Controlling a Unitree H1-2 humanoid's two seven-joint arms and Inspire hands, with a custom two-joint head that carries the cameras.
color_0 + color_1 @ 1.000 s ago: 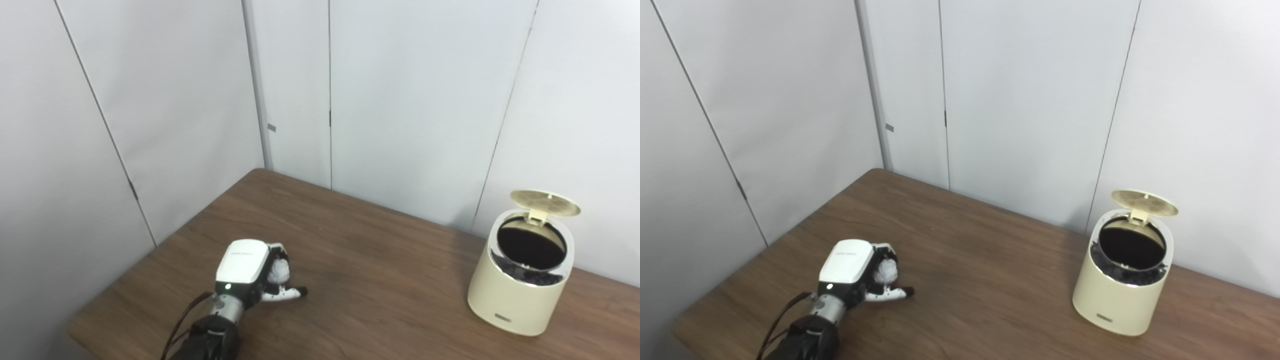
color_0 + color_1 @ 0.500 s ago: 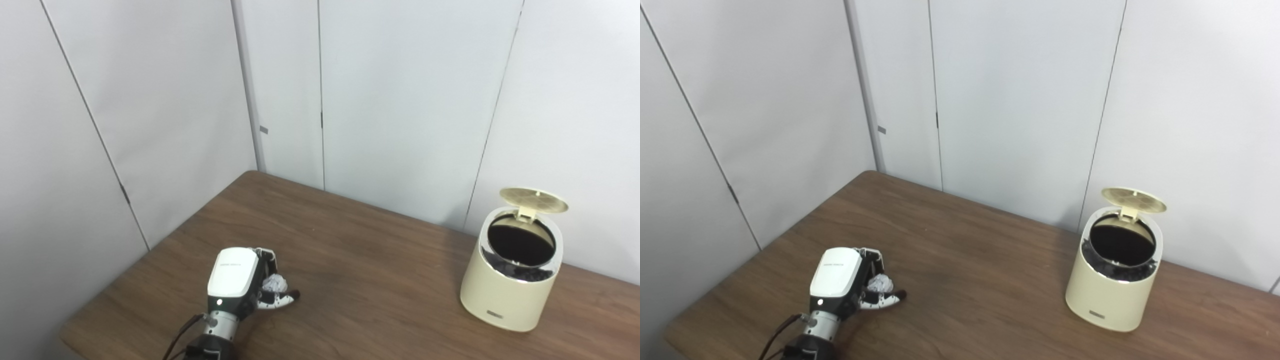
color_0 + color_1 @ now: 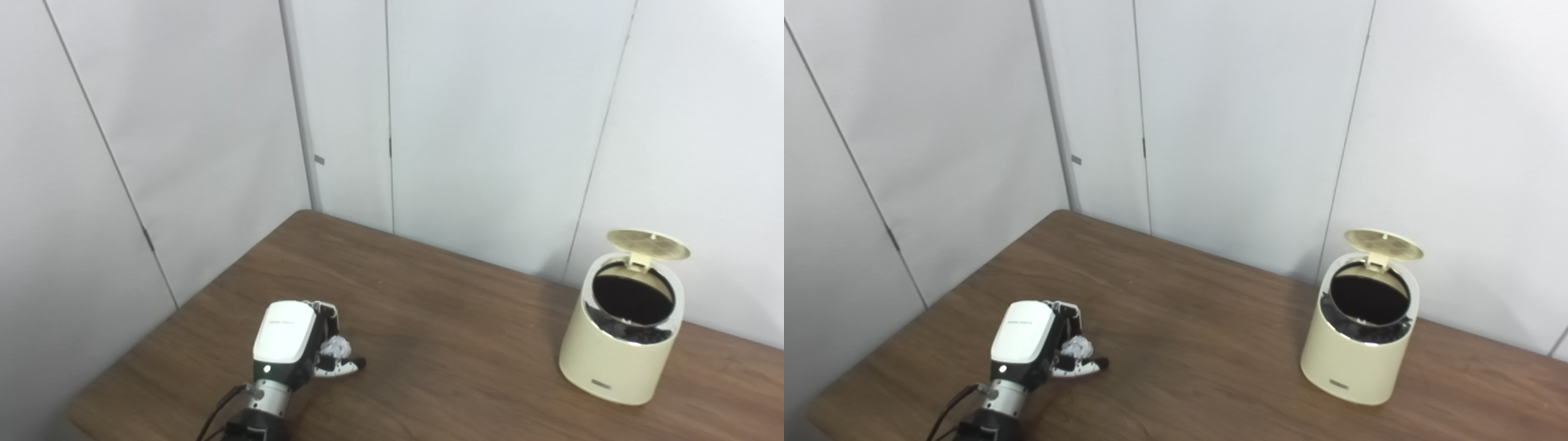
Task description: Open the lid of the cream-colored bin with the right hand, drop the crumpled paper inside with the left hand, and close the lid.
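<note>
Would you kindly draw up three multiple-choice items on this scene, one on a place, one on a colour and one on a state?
1. Where does the bin stand on the table?
A. far right, near the wall
B. at the near left edge
C. in the middle

2. What colour is the bin's outer wall?
A. blue
B. cream
C. red

3. How does the lid stand?
A. shut flat
C. lying on the table
B. raised open above the rim

Answers:
1. A, as the bin sits at the right of the table close to the wall panels, far from the left hand.
2. B, as its wall is pale cream around a dark inside.
3. B, as the lid is tipped up at the back and the dark opening shows, while the left hand is closed around the crumpled paper.
</note>
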